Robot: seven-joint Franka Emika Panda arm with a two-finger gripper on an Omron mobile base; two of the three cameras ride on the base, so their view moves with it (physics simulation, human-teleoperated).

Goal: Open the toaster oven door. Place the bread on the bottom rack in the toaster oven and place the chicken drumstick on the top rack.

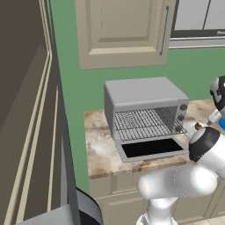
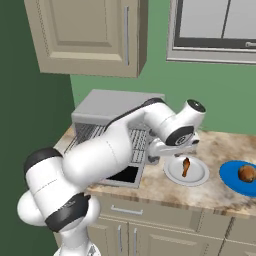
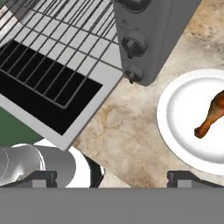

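Note:
The toaster oven [image 1: 145, 99] stands on the counter with its door [image 1: 151, 149] folded down flat, black glass up. Wire racks [image 1: 140, 124] show in the opening, and in the hand view a wire grid [image 3: 57, 57] lies over the door [image 3: 43, 109]. The chicken drumstick [image 2: 186, 166] lies on a white plate [image 2: 195, 177] just right of the oven. The bread [image 2: 246, 173] sits on a blue plate [image 2: 232, 184] farther right. My gripper [image 2: 172, 152] hangs open and empty above the counter, between the oven's knob side and the white plate. In the hand view the drumstick [image 3: 212, 116] is up and right of the gripper [image 3: 116, 179].
Dark knobs [image 3: 133, 46] run down the oven's right front. A wall cabinet [image 1: 123, 30] hangs above the oven and a window [image 2: 215, 30] is at the right. A tall dark unit [image 1: 26, 110] closes off the left. Bare marble counter [image 3: 127, 131] lies under the hand.

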